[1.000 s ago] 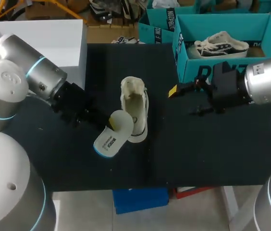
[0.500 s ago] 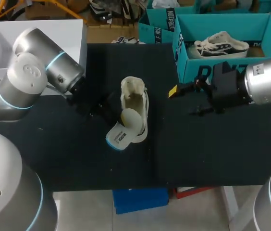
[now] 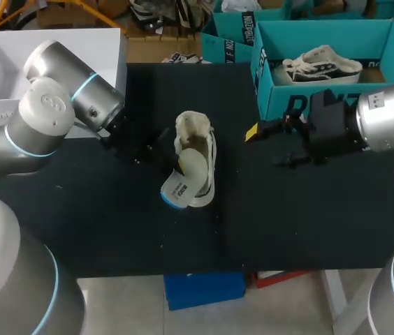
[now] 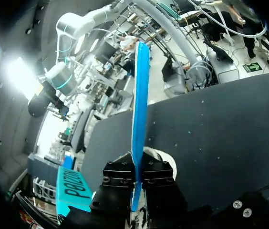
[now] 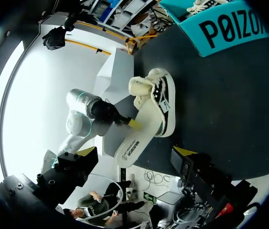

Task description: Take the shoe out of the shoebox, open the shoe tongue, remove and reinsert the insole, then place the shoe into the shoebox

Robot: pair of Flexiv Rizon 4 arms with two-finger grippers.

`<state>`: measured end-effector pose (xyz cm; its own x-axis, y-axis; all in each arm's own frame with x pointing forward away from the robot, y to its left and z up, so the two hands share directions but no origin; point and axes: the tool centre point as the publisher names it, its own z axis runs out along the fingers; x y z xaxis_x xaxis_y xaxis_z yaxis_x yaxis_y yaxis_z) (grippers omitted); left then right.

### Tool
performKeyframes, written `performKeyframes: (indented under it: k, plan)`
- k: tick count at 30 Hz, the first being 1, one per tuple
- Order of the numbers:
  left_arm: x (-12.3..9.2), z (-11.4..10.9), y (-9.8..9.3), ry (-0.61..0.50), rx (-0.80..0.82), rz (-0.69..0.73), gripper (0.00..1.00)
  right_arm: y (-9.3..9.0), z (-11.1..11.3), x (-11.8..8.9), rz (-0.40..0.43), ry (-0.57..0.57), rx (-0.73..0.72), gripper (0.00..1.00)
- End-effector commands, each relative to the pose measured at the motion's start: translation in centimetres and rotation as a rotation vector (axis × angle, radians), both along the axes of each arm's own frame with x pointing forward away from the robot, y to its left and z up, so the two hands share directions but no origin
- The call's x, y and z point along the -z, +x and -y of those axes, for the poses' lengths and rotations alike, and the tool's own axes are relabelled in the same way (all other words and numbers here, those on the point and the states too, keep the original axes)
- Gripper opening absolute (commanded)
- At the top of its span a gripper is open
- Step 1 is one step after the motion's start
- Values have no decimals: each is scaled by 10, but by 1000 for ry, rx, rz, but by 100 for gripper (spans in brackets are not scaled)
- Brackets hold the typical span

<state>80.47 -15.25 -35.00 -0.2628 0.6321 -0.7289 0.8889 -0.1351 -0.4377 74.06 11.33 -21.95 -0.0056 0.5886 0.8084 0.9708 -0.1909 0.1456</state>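
Left gripper [image 4: 137,172] clenched on the insole [image 4: 139,95]: in the left wrist view the insole stands edge-on between the two dark fingers, which press it from both sides, and its blue edge runs straight out ahead of them. In the head view the same insole [image 3: 183,178] lies tilted, with its forward end inside the opening of the shoe [image 3: 200,150] and its blue-edged heel end outside, on the near side of the shoe and away from the gripper. The shoe, white with a dark side marking, lies on the black table [image 3: 288,223] just ahead of the left gripper's fingers, outside the shoebox [image 3: 270,98]. Its collar end lies nearer to the camera than its toe end.

Right gripper [image 3: 265,148] released and empty, its fingers spread wide. It hangs above the table, well apart from the shoe, which lies ahead of it. The teal shoebox stands just beside this gripper, at the far edge of the table, and holds a second shoe [image 3: 320,64]. In the right wrist view the shoe [image 5: 160,102] and the insole [image 5: 137,140] appear ahead of the open fingers, with the left arm's yellow fingertip [image 5: 135,124] against the insole.
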Motion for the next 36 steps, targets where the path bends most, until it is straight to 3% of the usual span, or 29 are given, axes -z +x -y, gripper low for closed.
performKeyframes:
  k: [1, 36]
  plan:
    - [6, 6, 6, 1, -5, -2, 0, 0, -1, 0, 0, -1, 0, 100]
    - [21, 20, 60, 35, -131, 45, 0, 0, -1, 0, 0, -1, 0, 100]
